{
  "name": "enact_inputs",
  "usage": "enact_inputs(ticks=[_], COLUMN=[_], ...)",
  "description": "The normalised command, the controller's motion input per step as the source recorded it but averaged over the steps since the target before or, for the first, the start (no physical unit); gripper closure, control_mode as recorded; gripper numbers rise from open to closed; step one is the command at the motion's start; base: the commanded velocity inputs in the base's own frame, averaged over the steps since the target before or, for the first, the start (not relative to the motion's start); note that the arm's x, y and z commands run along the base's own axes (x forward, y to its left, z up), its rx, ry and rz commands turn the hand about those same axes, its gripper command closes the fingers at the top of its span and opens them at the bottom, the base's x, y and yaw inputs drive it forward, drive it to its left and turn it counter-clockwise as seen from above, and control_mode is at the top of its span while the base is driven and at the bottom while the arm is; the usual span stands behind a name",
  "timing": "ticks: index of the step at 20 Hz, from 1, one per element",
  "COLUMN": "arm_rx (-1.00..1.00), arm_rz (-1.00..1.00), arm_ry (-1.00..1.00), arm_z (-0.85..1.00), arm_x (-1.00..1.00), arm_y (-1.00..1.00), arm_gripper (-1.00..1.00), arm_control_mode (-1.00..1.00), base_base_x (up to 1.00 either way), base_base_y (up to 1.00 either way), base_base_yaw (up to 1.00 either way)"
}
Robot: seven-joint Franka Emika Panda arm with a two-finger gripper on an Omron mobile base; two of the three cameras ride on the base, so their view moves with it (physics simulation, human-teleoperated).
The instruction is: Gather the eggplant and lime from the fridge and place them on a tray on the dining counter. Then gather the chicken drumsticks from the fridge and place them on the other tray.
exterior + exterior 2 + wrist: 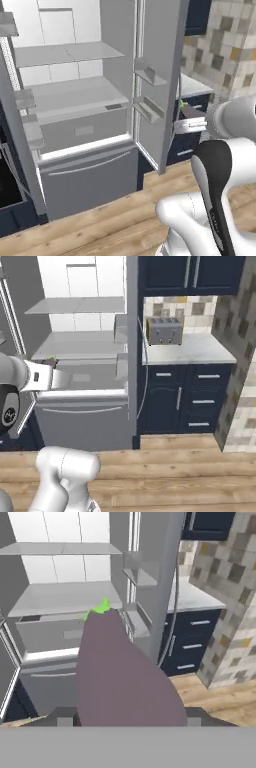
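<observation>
A purple eggplant (120,672) with a green stem (100,607) is clamped in my gripper (131,716), its body running away from the hand. A dark fingertip (65,718) shows on each side of it. In the left base view the gripper (189,121) hangs in front of the open fridge door (160,75), with the green stem (184,105) poking above it. From the right base view the gripper (44,377) is at the left, before the fridge (80,346). The lime, drumsticks and trays are out of view.
The fridge (75,95) stands open with bare grey shelves and a drawer below. To its right are navy cabinets (185,401) and a counter (200,351) carrying a toaster (164,331). A tiled wall (240,381) juts out on the far right. The floor is wood.
</observation>
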Motion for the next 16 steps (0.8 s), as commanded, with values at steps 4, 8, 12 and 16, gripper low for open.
enact_inputs(ticks=[4,8,12,16], arm_rx=[0.0,0.0,0.0,0.0], arm_rz=[0.0,0.0,0.0,0.0], arm_ry=[0.0,0.0,0.0,0.0], arm_z=[0.0,0.0,0.0,0.0], arm_x=[0.0,0.0,0.0,0.0], arm_y=[0.0,0.0,0.0,0.0], arm_gripper=[1.0,1.0,1.0,1.0], arm_control_mode=[1.0,1.0,1.0,1.0], base_base_x=[-0.44,-0.03,0.0,0.02], base_base_y=[-0.01,0.0,-0.01,-0.07], base_base_yaw=[-0.74,-0.76,-0.73,-0.67])
